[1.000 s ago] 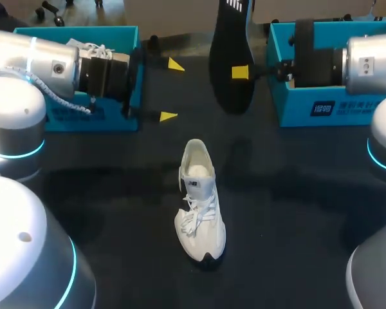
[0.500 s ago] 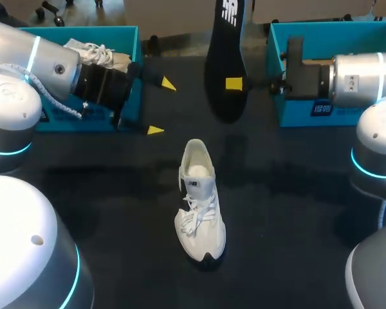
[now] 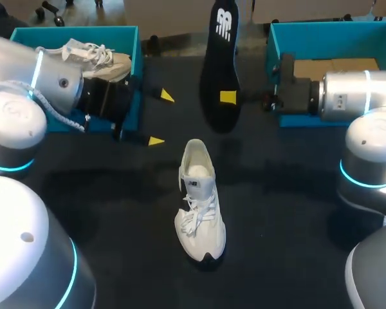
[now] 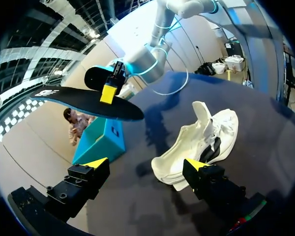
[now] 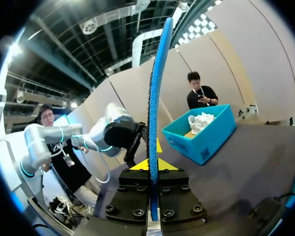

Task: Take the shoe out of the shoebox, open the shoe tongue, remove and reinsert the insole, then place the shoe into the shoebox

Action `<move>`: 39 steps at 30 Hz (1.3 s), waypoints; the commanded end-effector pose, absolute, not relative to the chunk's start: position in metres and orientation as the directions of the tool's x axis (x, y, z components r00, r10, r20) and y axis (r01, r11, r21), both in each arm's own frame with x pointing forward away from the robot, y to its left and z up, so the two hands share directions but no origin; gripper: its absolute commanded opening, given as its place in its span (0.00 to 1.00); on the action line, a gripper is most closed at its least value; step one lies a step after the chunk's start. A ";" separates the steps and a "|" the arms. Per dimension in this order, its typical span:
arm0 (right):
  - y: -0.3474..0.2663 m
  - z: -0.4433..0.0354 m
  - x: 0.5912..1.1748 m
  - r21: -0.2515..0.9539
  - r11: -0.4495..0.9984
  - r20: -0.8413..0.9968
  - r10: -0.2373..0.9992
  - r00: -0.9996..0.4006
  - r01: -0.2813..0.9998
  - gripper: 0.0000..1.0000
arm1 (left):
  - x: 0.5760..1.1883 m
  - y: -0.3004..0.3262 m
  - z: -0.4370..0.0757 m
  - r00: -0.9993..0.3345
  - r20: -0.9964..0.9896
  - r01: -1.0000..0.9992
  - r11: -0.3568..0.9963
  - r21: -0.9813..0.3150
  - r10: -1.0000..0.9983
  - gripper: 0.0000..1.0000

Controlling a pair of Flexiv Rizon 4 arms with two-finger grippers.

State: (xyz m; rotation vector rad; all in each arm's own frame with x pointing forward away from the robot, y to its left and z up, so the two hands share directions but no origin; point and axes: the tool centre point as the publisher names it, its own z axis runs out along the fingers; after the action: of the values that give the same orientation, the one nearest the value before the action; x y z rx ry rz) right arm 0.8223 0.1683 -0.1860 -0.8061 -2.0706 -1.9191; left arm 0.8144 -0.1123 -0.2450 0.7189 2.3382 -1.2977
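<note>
A white shoe (image 3: 199,199) lies on the black table, toe toward the front edge; in the left wrist view the shoe (image 4: 201,142) sits just ahead of my left gripper (image 4: 145,164), near its right finger. That left gripper (image 3: 161,118) stands open and empty, behind and left of the shoe. My right gripper (image 3: 228,97) is shut on a black insole (image 3: 219,64), held upright in the air behind the shoe. Its own wrist view shows the insole (image 5: 155,98) edge-on, blue, clamped between the right gripper's (image 5: 153,164) fingers. From the left wrist the insole (image 4: 83,101) appears flat.
A teal shoebox (image 3: 77,32) at the back left holds a second white shoe (image 3: 93,55). Another teal shoebox (image 3: 289,45) stands at the back right with brown cardboard inside. The right arm's body crosses in front of that box.
My left gripper has swung toward the front of the table, closer to the shoe, still open. The right gripper carried the insole slightly left and forward.
</note>
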 end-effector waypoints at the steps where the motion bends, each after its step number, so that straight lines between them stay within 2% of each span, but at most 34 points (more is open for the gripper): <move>1: 0.178 -0.193 0.822 0.863 0.004 0.488 0.255 -0.835 0.505 0.00 | 0.808 -0.115 -0.255 -0.802 -0.551 0.588 0.465 -0.662 0.230 1.00; 18: 0.178 -0.194 0.821 0.868 -0.012 0.484 0.245 -0.840 0.497 0.00 | 0.807 -0.115 -0.256 -0.797 -0.556 0.593 0.472 -0.652 0.235 1.00; 23: 0.178 -0.195 0.821 0.878 -0.014 0.467 0.250 -0.848 0.479 0.00 | 0.803 -0.126 -0.257 -0.774 -0.561 0.630 0.461 -0.626 0.296 1.00; 30: 0.185 -0.202 0.822 0.895 0.007 0.430 0.260 -0.865 0.447 0.00 | 0.800 -0.125 -0.273 -0.754 -0.566 0.654 0.463 -0.598 0.333 1.00; 39: 0.202 -0.219 0.825 0.898 0.003 0.430 0.201 -0.880 0.439 0.00 | 0.795 -0.125 -0.297 -0.753 -0.542 0.657 0.472 -0.588 0.372 1.00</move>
State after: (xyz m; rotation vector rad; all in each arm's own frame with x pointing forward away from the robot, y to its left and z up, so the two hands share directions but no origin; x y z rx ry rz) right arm 0.8172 0.1930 -0.2104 -0.6936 -2.0977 -1.9822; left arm 0.7942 -0.1202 -0.2906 0.8685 2.3819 -1.1788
